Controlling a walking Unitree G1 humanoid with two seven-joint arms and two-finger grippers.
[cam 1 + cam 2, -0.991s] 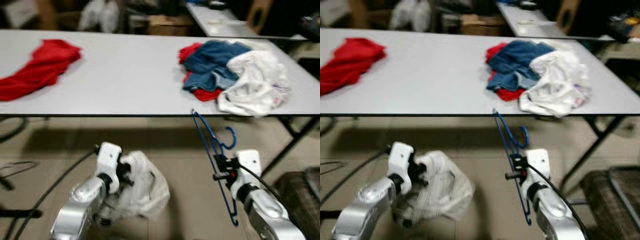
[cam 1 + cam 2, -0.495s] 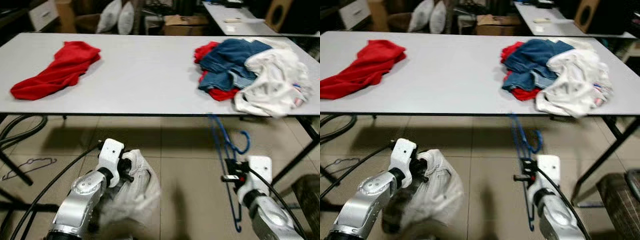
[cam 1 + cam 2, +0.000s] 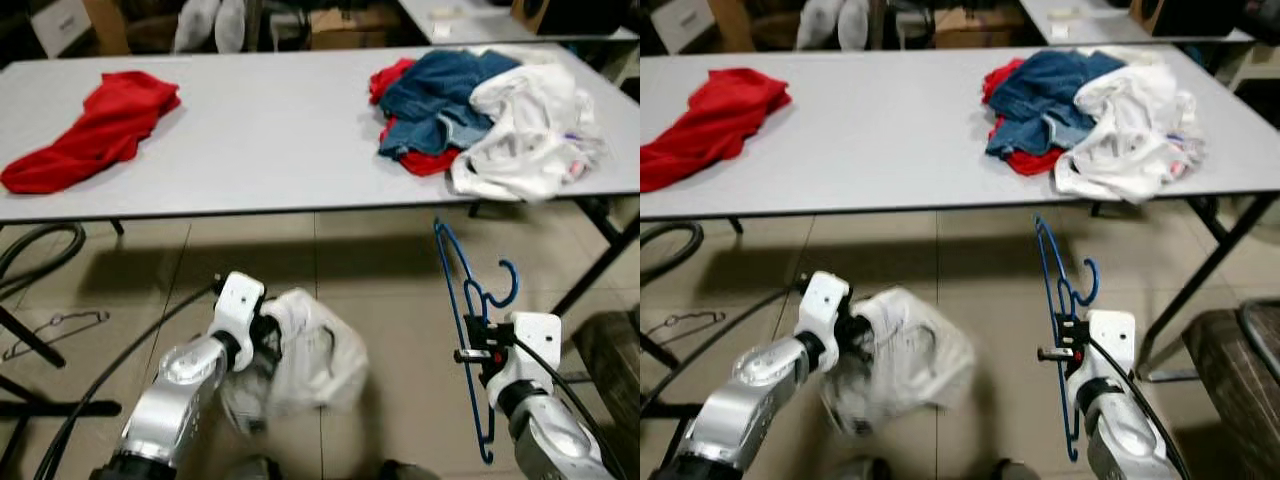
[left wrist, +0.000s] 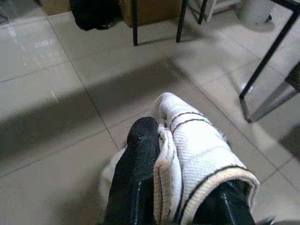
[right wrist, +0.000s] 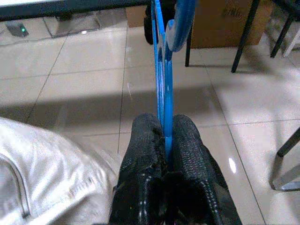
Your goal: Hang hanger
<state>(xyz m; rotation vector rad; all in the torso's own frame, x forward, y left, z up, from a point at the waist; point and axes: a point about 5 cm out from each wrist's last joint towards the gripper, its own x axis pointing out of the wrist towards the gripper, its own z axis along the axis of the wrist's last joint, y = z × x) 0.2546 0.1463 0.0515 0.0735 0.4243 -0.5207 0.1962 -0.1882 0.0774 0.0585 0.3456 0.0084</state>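
Observation:
A blue plastic hanger (image 3: 467, 318) stands upright in front of the table, hook up, pinched in my right gripper (image 3: 474, 352). In the right wrist view the two black fingers (image 5: 145, 140) press together on the hanger's blue bar (image 5: 164, 89). My left gripper (image 3: 262, 335) is shut on a white garment (image 3: 310, 350) that hangs bunched below the table's front edge. The left wrist view shows the white ribbed cloth (image 4: 197, 154) squeezed between the black fingers (image 4: 138, 159).
A long white table (image 3: 250, 150) stands ahead with a red cloth (image 3: 95, 130) at left and a pile of blue, red and white clothes (image 3: 480, 110) at right. A wire hanger (image 3: 55, 330) lies on the tiled floor at left, near black cables and table legs.
The camera has shifted, so the table sits slightly differently in view. Both arms still hold their loads; the white garment has swung out to the right of the left gripper.

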